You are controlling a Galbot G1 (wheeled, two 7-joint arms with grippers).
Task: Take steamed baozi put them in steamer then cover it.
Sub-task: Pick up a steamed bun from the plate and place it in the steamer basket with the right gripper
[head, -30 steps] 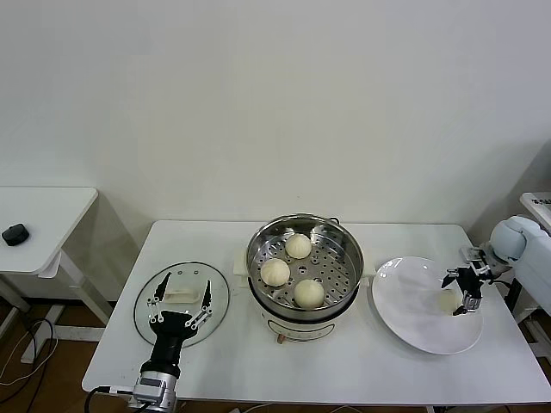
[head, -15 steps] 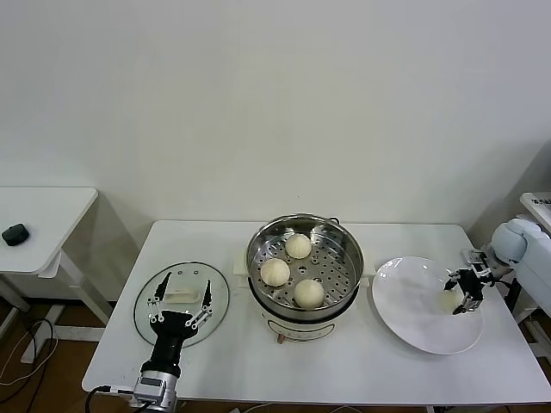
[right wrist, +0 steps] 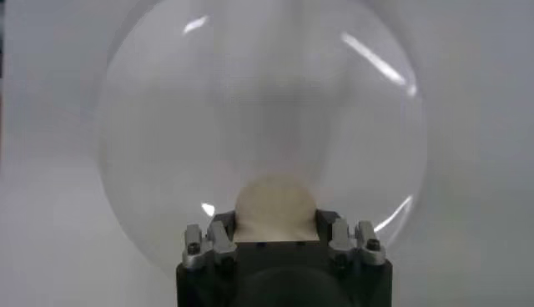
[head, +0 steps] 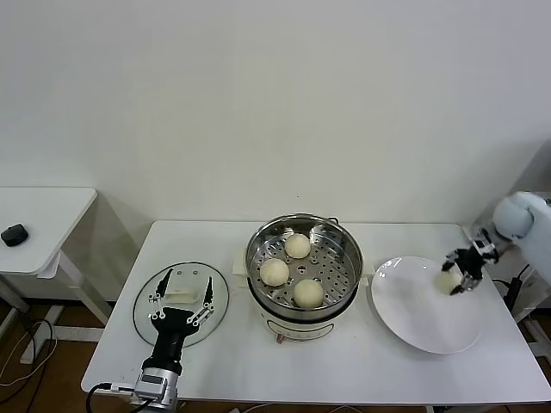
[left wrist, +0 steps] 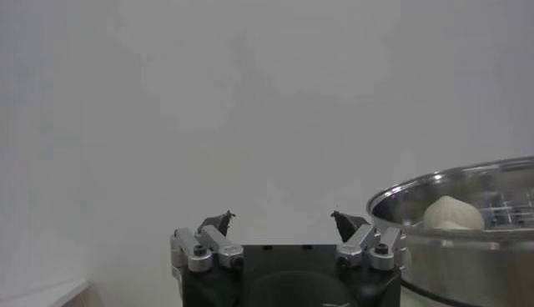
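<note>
**Last baozi gripped; steamer lies toward the robot's left**

Head view: right gripper [head: 459, 280] is closed partway around the fourth baozi [head: 447, 280], above the far right part of the white plate [head: 413, 314]. The steamer [head: 301, 262], holding three buns, sits well to the left of it, so the carry likely runs leftward. The right arm is clearly nearer. Left gripper [head: 182, 300] hovers spread wide over the cover [head: 146, 314], empty.

Left wrist view: fingers apart, nothing between; steamer rim [left wrist: 450, 188] beside.

Right wrist view: bun [right wrist: 274, 206] sits between the jaws, round, with no long axis or heading.
</note>
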